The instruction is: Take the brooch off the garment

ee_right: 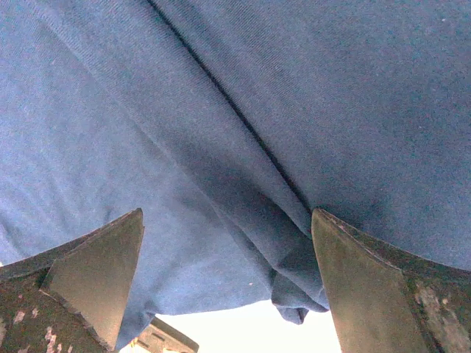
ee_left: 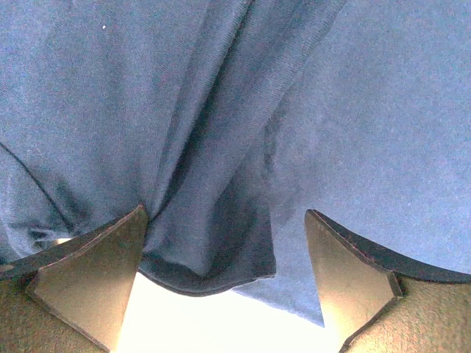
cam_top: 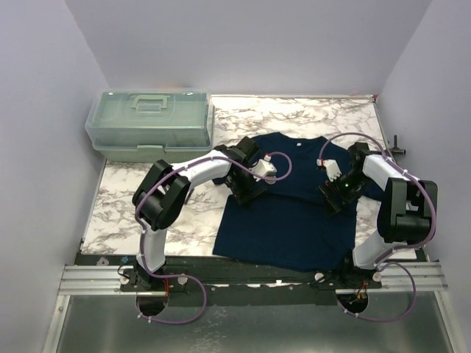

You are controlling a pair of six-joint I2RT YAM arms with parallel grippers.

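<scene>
Item count: one garment (cam_top: 287, 220), two arms, two end effectors, one storage box (cam_top: 151, 125).

Garment: a dark navy T-shirt lies on the marble-patterned bench (cam_top: 118, 206), neck toward the far edge and hem at the near edge. It lies between the two arms.

Brooch: not discernible in any of the three views, so its position on the garment cannot be stated.

Left end effector (cam_top: 271, 170): positioned over the shirt's upper left area, near the sleeve. The left wrist view shows the left end effector (ee_left: 224, 213) with both fingers (ee_left: 88, 279) spread wide. A pleated fold of the garment (ee_left: 221, 147) sits between them, and its hem edge touches the left-hand finger. Nothing is clamped.

Right end effector (cam_top: 331, 170): positioned over the shirt's upper right area. The right wrist view shows the right end effector (ee_right: 228, 213) with both fingers (ee_right: 368, 287) spread wide. A seam and a bunched fold of the garment (ee_right: 243, 169) run down beside the right-hand finger. Nothing is clamped.

Storage box: translucent green, lid closed, one handle, at the far left of the bench, clear of the shirt.
</scene>
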